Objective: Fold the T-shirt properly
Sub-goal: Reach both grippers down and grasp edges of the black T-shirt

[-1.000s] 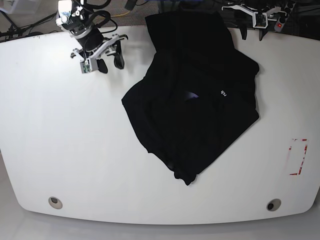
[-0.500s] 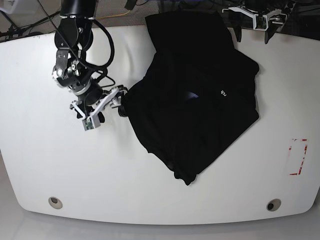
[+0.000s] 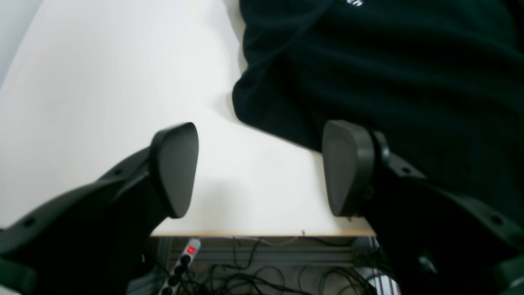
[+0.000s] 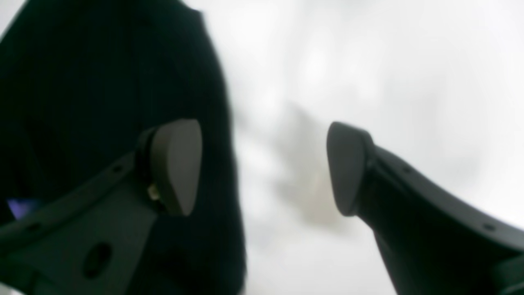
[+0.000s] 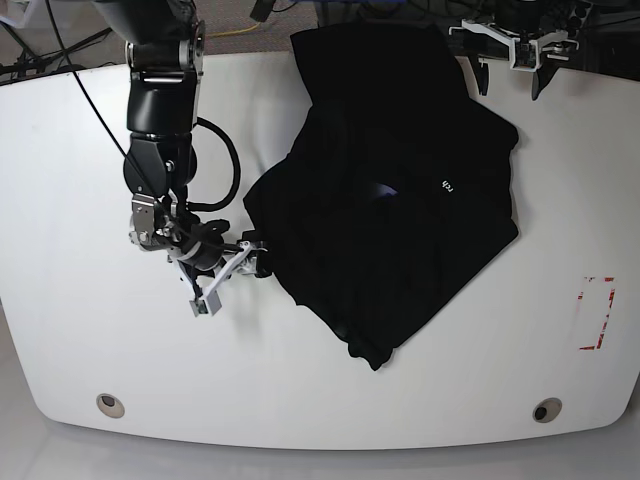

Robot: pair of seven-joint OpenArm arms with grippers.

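Observation:
The black T-shirt (image 5: 400, 200) lies crumpled at mid-table, its tiny white lettering (image 5: 447, 186) and bluish neck label (image 5: 383, 190) showing. My right gripper (image 5: 237, 277) sits low at the shirt's left edge. In the right wrist view it (image 4: 262, 168) is open, with one finger (image 4: 176, 164) over the black cloth (image 4: 102, 82) and the other over bare table. My left gripper (image 5: 510, 75) hovers at the table's far edge by the shirt's far right corner. The left wrist view shows it (image 3: 262, 170) open, one finger (image 3: 348, 168) over the cloth's edge (image 3: 389, 61). Neither holds anything.
The white table (image 5: 120, 340) has two round holes near its front edge (image 5: 111, 405) (image 5: 546, 410) and a red tape mark (image 5: 597, 313) at the right. Beyond the far edge are cables and a power strip (image 3: 184, 262).
My right arm has swung from the far left corner down to the shirt's left edge, and its jaws have spread. The left gripper stayed at the far edge. The shirt has not moved.

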